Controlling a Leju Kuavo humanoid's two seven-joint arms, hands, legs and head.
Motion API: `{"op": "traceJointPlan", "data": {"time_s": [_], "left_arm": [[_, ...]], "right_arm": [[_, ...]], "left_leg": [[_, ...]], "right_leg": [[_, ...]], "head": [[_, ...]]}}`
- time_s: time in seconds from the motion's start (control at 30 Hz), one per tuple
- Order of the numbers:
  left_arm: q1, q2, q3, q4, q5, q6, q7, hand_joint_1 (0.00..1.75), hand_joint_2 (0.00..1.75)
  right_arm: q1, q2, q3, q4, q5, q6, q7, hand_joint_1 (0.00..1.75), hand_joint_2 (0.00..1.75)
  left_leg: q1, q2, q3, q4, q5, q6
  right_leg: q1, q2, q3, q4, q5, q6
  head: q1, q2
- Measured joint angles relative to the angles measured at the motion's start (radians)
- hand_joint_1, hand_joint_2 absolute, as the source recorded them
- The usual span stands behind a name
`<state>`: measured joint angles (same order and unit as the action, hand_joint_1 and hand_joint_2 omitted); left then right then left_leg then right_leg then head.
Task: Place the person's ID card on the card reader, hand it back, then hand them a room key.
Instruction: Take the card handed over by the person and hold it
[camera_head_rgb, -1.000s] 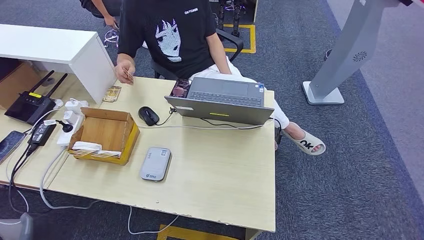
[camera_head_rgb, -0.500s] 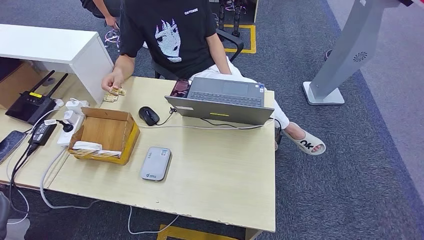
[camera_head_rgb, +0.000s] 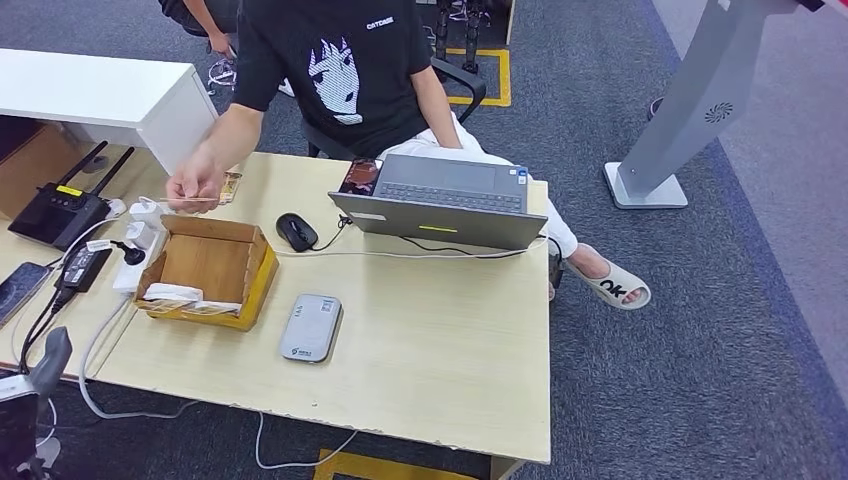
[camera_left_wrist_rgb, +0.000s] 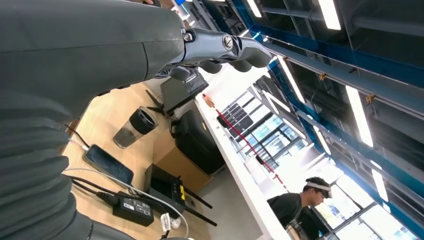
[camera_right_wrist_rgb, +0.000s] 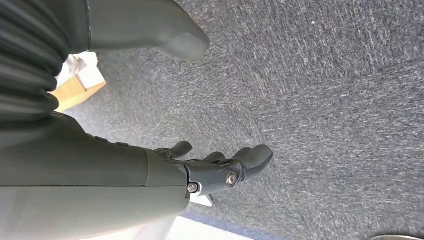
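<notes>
The left hand (camera_head_rgb: 40, 372) rises empty, fingers loosely apart, toward the ID card (camera_head_rgb: 190, 200) the person's hand (camera_head_rgb: 195, 185) offers above the cardboard box (camera_head_rgb: 210, 268) (card reader (camera_head_rgb: 311, 327) waits beside); right hand (camera_right_wrist_rgb: 220, 167) hangs empty, fingers apart.

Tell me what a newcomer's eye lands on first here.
The seated person in a black printed shirt at the desk's far side, whose hand holds out a card above the open cardboard box. Next, the grey laptop at the far edge, and the grey card reader near the desk's middle.
</notes>
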<state>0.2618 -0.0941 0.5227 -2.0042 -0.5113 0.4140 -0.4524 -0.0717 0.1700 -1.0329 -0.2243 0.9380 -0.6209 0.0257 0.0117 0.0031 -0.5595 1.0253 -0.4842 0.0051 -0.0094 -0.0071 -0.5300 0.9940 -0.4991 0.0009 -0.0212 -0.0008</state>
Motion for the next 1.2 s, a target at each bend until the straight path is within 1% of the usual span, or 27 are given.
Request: {"op": "traceJointPlan", "data": {"time_s": [0.07, 0.3, 0.4, 0.53, 0.7, 1.2], "left_arm": [[-0.033, 0.037, -0.007, 0.028, -0.05, -0.018, 0.046, 0.0, 1.75], [-0.107, 0.138, -0.007, 0.178, -0.12, -0.018, 0.13, 0.0, 1.75], [-0.12, 0.162, -0.007, 0.214, -0.142, -0.01, 0.146, 0.0, 1.75], [-0.128, 0.189, -0.008, 0.249, -0.18, 0.021, 0.146, 0.0, 1.75], [-0.128, 0.202, -0.008, 0.27, -0.198, 0.037, 0.144, 0.0, 1.75], [-0.128, 0.202, -0.008, 0.299, -0.199, 0.04, 0.138, 0.0, 1.75]], "right_arm": [[-0.002, 0.002, -0.008, 0.001, 0.027, 0.008, 0.017, 0.0, 1.75], [-0.004, 0.002, -0.008, 0.002, 0.057, 0.028, 0.039, 0.0, 1.75], [-0.004, 0.002, -0.008, 0.003, 0.073, 0.039, 0.041, 0.0, 1.75], [-0.004, 0.002, -0.006, 0.003, 0.099, 0.054, 0.036, 0.0, 1.75], [-0.005, 0.002, -0.006, 0.003, 0.109, 0.059, 0.028, 0.0, 1.75], [-0.004, 0.002, -0.004, 0.003, 0.112, 0.06, 0.026, 0.0, 1.75]], "left_leg": [[0.0, 0.0, 0.0, 0.0, 0.0, 0.0], [0.001, 0.0, 0.0, 0.0, 0.001, -0.001], [0.001, 0.001, -0.001, 0.0, 0.002, -0.002], [0.0, 0.001, -0.001, 0.0, 0.002, -0.002], [0.0, 0.0, -0.001, 0.0, 0.002, -0.001], [0.0, 0.0, -0.001, 0.0, 0.002, -0.002]], "right_leg": [[0.0, 0.0, -0.001, 0.0, 0.0, 0.0], [0.0, 0.001, 0.0, 0.001, 0.001, -0.001], [0.0, 0.001, 0.001, 0.001, 0.001, -0.002], [0.0, 0.001, 0.0, 0.001, 0.001, -0.002], [0.0, 0.001, 0.0, 0.001, 0.002, -0.002], [0.0, 0.001, 0.0, 0.001, 0.002, -0.001]], "head": [[0.0, 0.0], [0.0, 0.0], [0.0, 0.0], [0.0, 0.0], [0.0, 0.0], [0.0, 0.0]]}}
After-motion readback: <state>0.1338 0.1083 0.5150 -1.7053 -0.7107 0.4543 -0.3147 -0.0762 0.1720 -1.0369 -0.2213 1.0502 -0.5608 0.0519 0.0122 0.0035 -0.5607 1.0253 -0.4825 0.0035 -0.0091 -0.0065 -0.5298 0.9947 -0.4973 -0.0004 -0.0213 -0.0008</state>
